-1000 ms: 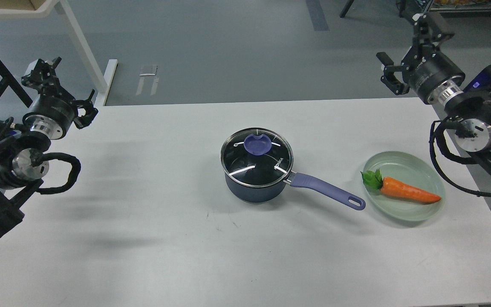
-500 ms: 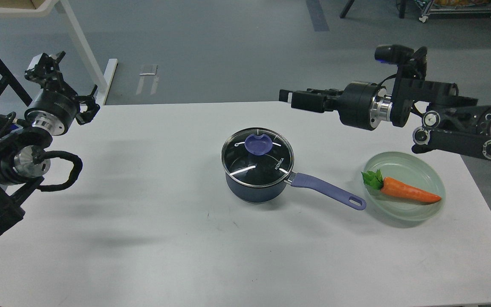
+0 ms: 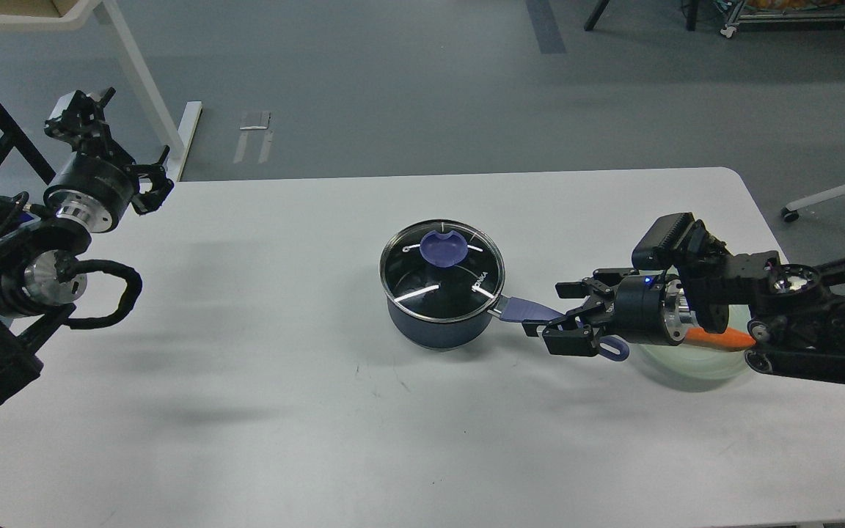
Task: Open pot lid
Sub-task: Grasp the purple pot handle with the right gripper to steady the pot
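Spanning a grey-floored room, the white tabletop carries a lidded saucepan, its handle between the right hand's parted fingers.

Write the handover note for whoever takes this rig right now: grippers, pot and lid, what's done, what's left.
Right gripper: open, jaws straddling the pot handle, not closed on it.
Left gripper: holding nothing, at the table's far left edge; fully open.
Pot: mid-table, glass lid seated on it, knob untouched.
Carrot on the green plate, mostly hidden behind the right arm.
Done: right gripper positioned at the handle.
Left: probably grip the handle to steady the pot, then lift the lid by its knob.
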